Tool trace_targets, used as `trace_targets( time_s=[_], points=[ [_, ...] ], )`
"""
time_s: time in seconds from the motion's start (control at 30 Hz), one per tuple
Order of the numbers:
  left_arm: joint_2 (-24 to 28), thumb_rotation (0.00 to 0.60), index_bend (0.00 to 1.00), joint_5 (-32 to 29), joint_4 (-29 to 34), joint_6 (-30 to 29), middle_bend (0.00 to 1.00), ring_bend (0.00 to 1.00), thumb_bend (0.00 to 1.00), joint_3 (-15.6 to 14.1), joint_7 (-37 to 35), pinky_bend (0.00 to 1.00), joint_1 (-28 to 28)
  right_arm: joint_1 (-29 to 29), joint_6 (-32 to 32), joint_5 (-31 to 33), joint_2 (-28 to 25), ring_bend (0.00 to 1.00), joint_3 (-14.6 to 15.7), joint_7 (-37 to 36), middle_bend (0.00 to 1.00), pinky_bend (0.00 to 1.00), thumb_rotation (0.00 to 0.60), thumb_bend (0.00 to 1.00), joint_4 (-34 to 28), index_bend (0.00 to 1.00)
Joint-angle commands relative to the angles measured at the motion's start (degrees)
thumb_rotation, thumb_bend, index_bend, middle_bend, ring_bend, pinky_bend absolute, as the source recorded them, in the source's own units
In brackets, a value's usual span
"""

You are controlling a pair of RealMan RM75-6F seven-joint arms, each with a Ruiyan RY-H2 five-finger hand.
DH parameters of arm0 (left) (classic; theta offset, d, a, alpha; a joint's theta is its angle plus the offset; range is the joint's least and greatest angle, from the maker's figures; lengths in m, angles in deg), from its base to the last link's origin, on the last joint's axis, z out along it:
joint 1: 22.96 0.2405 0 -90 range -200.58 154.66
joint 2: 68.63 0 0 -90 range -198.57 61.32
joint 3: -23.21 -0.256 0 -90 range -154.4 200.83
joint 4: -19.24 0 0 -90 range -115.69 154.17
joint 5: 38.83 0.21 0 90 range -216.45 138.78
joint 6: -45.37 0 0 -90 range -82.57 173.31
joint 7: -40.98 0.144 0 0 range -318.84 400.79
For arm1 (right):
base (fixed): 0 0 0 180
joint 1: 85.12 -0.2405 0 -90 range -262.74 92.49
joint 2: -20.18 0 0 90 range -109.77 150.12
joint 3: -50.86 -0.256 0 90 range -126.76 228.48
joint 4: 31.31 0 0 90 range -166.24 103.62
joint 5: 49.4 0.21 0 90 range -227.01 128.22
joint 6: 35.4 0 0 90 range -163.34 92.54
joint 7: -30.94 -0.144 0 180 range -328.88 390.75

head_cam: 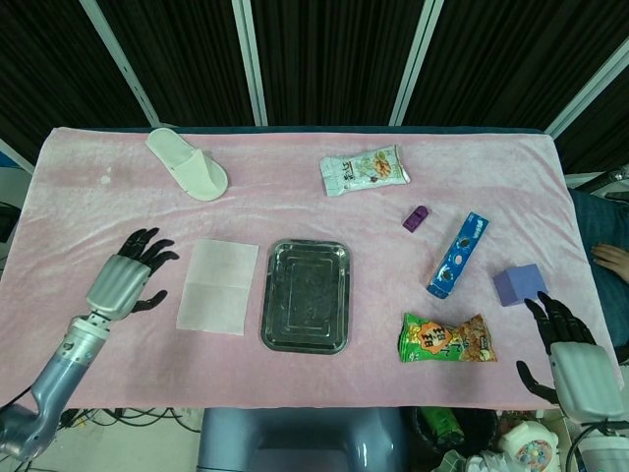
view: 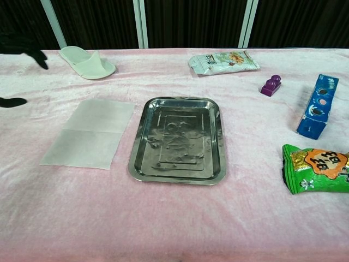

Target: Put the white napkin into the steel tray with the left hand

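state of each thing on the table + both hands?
napkin: flat, left of tray, not held
tray: empty
slipper: sole down, far left corner
left hand: open, off the napkin
right hand: open, at near right edge
green snack bag: lying flat
blue box: lying flat

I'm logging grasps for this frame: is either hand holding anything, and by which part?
Nothing is held. The left hand is open beside the white napkin, the right hand open too.
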Motion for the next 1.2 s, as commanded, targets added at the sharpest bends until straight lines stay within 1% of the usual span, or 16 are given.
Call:
trace_targets(
  time_s=[0.03,0.07,0.1,0.17,0.3,0.4,0.47,0.53,0.67,0.77,0.9,1.0,1.2],
  points=[
    [2.72,0.600,0.30,-2.35,3.51,-3.90,0.18,0.00,0.25,-2.58,4.32,0.08,4.83,4.56,-6.42,-5.13,4.59,0.06,2.08,-1.69,0.00,0.15,0.600,0.29,6.60,0.00],
    [3.27,0.600,0.30,-2.75,4.24,-4.41,0.18,0.00,0.25,-3.34,4.61,0.08,6.05,5.21,-7.92,-5.50,6.14,0.06,1.67,-1.46,0.00,0.15,0.600,0.29,9.14,0.00],
    [3.91,0.600,0.30,-4.13,4.64,-3.93,0.18,0.00,0.25,-4.94,4.62,0.08,7.83,5.62,-8.49,-3.34,7.40,0.06,0.74,-2.54,0.00,0.15,0.600,0.29,11.28,0.00],
    [4.20,0.600,0.30,-4.12,5.10,-3.97,0.18,0.00,0.25,-5.87,4.64,0.08,8.88,5.61,-8.67,-1.91,8.94,0.06,-0.34,-4.36,0.00,0.15,0.600,0.29,13.81,0.00],
    [3.45,0.600,0.31,-3.57,4.19,-3.42,0.18,0.00,0.25,-6.86,4.07,0.08,9.67,5.62,-8.44,-1.15,10.16,0.06,-0.90,-5.92,0.00,0.15,0.600,0.29,16.05,0.00],
    [0.88,0.600,0.32,-2.89,1.19,-2.79,0.18,0.00,0.25,-7.18,1.87,0.06,10.11,5.39,-7.70,-1.44,10.75,0.06,-0.89,-6.56,0.00,0.15,0.600,0.29,16.95,0.00],
    [-2.80,0.600,0.32,-2.77,-2.23,-1.47,0.18,0.00,0.25,-6.32,-1.07,0.06,9.44,5.27,-6.97,-1.43,10.96,0.06,-0.71,-6.72,0.00,0.15,0.600,0.29,17.20,0.00],
    [-6.04,0.600,0.33,-1.41,-5.91,-2.10,0.18,0.00,0.25,-5.61,-2.87,0.05,9.03,5.33,-6.70,-1.06,10.94,0.06,-0.80,-7.16,0.00,0.15,0.600,0.29,17.09,0.00],
    [-10.98,0.600,0.33,-0.40,-10.50,-2.29,0.18,0.00,0.25,-4.56,-2.39,0.05,8.30,5.50,-6.39,-0.56,10.69,0.06,-0.90,-7.54,0.00,0.15,0.600,0.29,16.80,0.00],
    [-13.80,0.600,0.33,-0.88,-11.70,-1.53,0.18,0.00,0.25,-3.55,-0.95,0.05,7.65,5.53,-6.00,-0.34,10.61,0.06,-0.89,-7.83,0.00,0.15,0.600,0.29,16.54,0.00],
    [-15.79,0.600,0.33,-1.74,-12.01,-0.69,0.18,0.00,0.25,-2.37,1.84,0.05,6.91,5.60,-5.67,-0.37,10.51,0.06,-0.77,-7.69,0.00,0.15,0.600,0.29,16.44,0.00],
    [-16.73,0.600,0.33,-2.14,-11.27,-0.17,0.18,0.00,0.25,-1.60,1.86,0.05,6.36,5.56,-5.29,-0.31,10.39,0.06,-0.73,-7.58,0.00,0.15,0.600,0.29,16.39,0.00],
    [-17.71,0.600,0.34,-1.57,-10.92,0.90,0.17,0.00,0.25,-1.64,3.10,0.05,5.37,5.52,-4.91,-0.26,10.32,0.06,-0.80,-7.61,0.00,0.15,0.600,0.30,16.33,0.00]
  ],
)
